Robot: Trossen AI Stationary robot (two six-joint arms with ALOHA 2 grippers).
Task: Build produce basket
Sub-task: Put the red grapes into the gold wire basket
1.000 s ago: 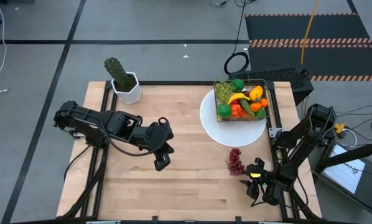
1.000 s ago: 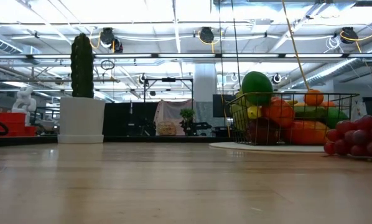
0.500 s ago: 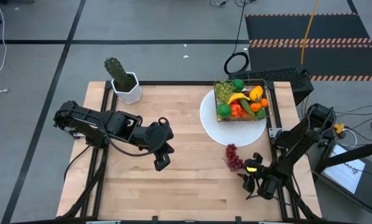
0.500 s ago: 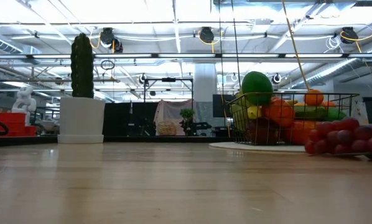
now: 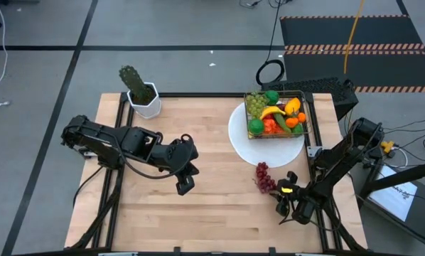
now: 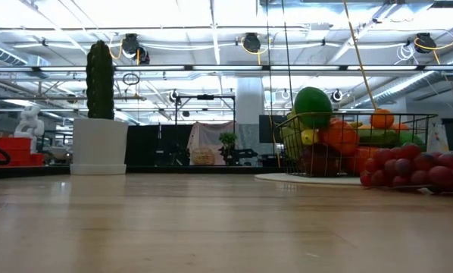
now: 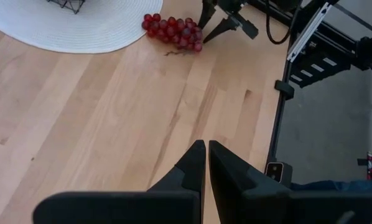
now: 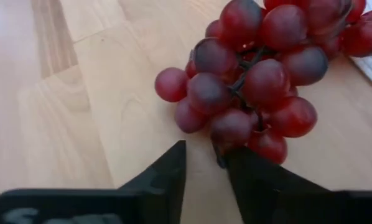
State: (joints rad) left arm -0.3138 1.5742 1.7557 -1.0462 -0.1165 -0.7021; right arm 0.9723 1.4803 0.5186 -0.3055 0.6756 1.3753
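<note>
With the grapes (image 8: 260, 68) on the table (image 5: 198, 213) beside the plate (image 5: 241, 142), not yet in the basket (image 5: 276, 117), advance the right gripper's (image 8: 204, 165) narrowly spread jaws around the bunch's lower end before closing; left gripper (image 7: 206, 163) waits, jaws pressed together.

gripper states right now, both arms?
Left gripper: shut, empty, over the table's middle.
Right gripper: open, fingertips at the red grapes lying on the table, not gripping them.

No legible text, label, brand, number or sign anywhere in these views.
</note>
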